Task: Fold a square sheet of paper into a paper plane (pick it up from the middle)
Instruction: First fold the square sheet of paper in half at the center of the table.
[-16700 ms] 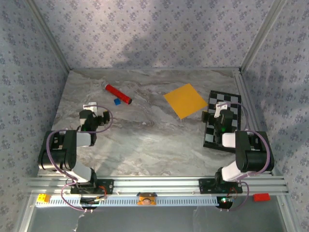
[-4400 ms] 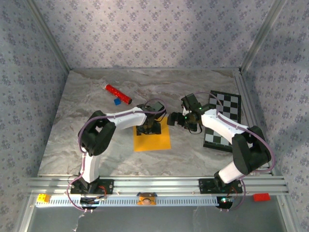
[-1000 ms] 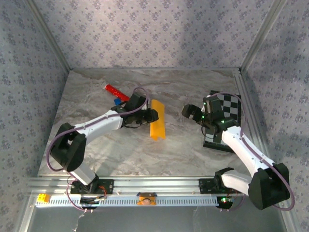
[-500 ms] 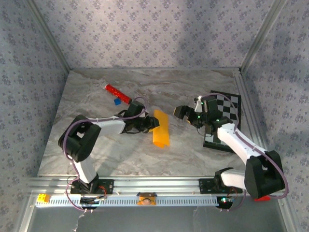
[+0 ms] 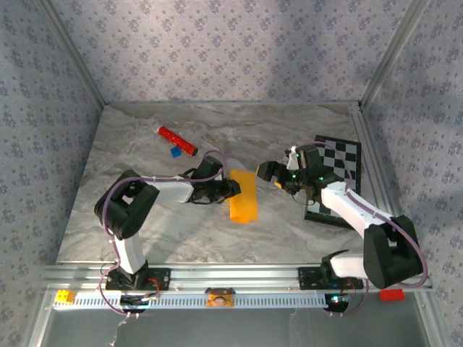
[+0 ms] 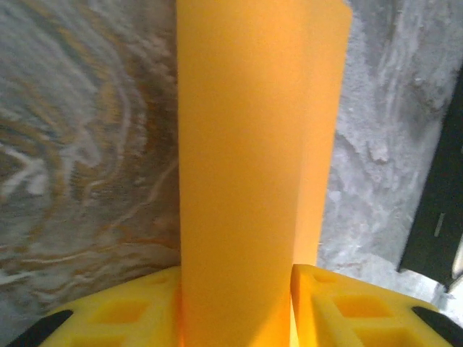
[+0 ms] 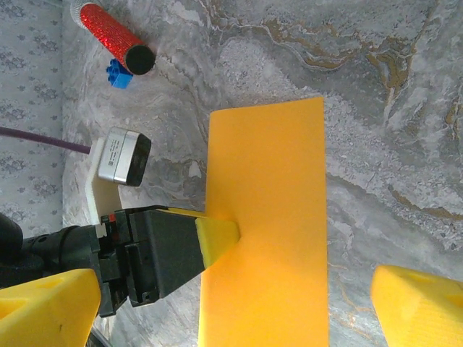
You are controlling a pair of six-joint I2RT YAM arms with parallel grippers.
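At the left long edge of the square sheet of paper (image 5: 244, 196), the left gripper (image 5: 229, 187) reaches in from the left of the overhead frame with its yellow fingers (image 6: 340, 311) partly open around the sheet. In its own wrist view the orange-yellow strip runs up from between them, and in the right wrist view one fingertip (image 7: 217, 238) lies on top of the paper's edge. The sheet is folded into a narrow rectangle, long sides running up and down the frame. It lies on the marble table (image 5: 188, 231) near the centre of the overhead view. The right gripper (image 5: 271, 173) hangs just right of the sheet's upper end, jaws spread wide and holding nothing. Its two yellow fingers (image 7: 416, 303) sit at the bottom corners of its wrist view, the paper below them. A red cylinder (image 5: 177, 141) and a small blue block (image 5: 174, 152) lie at the upper left, well apart from the sheet — the checkered board (image 5: 340, 155) lies at the right.
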